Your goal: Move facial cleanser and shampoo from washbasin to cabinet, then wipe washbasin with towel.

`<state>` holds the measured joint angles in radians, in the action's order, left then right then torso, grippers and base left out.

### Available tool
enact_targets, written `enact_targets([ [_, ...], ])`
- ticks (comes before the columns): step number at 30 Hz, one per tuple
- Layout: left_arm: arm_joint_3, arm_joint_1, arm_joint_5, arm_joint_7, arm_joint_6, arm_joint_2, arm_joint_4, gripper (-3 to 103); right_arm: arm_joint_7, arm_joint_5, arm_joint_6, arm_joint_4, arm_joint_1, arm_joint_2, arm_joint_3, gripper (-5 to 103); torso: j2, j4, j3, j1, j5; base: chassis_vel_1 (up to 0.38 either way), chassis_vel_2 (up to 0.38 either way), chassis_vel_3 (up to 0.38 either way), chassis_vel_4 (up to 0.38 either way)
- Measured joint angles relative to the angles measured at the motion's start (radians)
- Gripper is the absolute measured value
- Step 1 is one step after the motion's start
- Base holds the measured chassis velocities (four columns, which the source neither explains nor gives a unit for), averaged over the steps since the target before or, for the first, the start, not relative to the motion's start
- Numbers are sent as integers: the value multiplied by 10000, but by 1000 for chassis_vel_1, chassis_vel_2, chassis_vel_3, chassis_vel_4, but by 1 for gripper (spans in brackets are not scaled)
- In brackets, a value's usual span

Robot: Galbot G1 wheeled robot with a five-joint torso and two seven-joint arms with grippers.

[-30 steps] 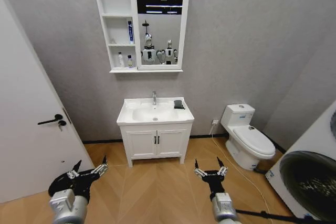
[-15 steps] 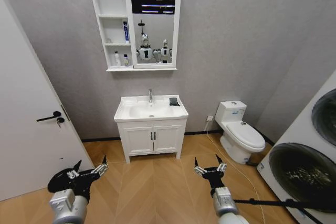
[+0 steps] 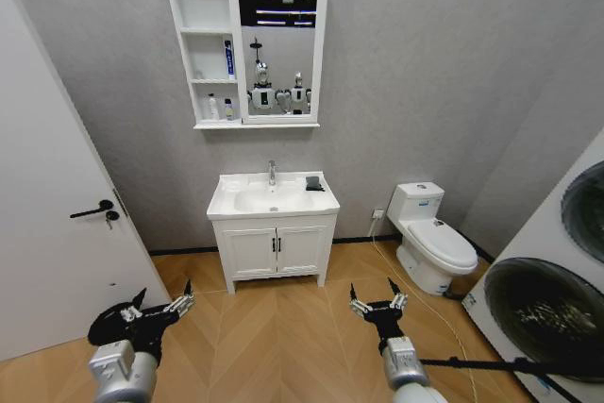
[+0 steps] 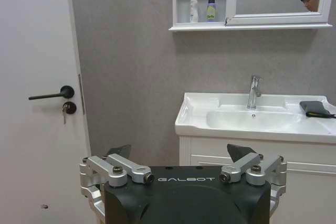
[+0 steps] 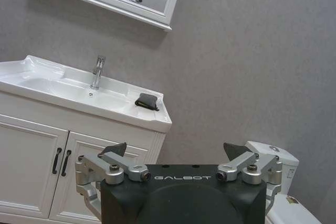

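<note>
— Dark grey towel (image 3: 314, 183): where is it lying?
— On the washbasin (image 3: 273, 200), right of the tap (image 3: 272, 173); bottles are sitting in the cabinet (image 3: 209, 44) above.
— Fingers?
— Left gripper (image 3: 159, 307) and right gripper (image 3: 378, 305) are hanging spread wide, holding nothing, well before the washbasin.

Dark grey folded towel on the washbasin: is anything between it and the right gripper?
Nothing visible does. The dark grey folded towel lies on the white ceramic washbasin at its right rear corner, beside the chrome tap. The right gripper, open, hangs far back over bare wooden floor.
</note>
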<state>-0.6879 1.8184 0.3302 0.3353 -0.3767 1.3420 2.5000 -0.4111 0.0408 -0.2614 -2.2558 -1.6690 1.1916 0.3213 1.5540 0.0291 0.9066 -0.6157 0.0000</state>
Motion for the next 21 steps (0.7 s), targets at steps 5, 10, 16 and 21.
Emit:
enact_targets([
  [5, 0, 0, 0, 0, 0, 0, 0, 100, -2, 2, 3, 0, -2, 3, 0, 100, 0, -1, 0, 0, 0, 0, 0, 0, 0],
  [10, 0, 0, 0, 0, 0, 0, 0, 100, -6, 4, 6, 0, -4, 6, -1, 100, 0, -1, 0, 0, 0, 0, 0, 0, 0],
  [16, 0, 1, 0, 0, 0, 0, 0, 100, -10, 8, 10, 0, -5, 6, -1, 100, 1, 0, 0, 0, 0, 0, 0, 0, 0],
  [21, 0, 0, 0, 0, 0, 0, 0, 100, -12, 9, 13, 0, -5, 6, -1, 100, 0, 0, 0, 0, -1, 0, 0, 0, 0],
])
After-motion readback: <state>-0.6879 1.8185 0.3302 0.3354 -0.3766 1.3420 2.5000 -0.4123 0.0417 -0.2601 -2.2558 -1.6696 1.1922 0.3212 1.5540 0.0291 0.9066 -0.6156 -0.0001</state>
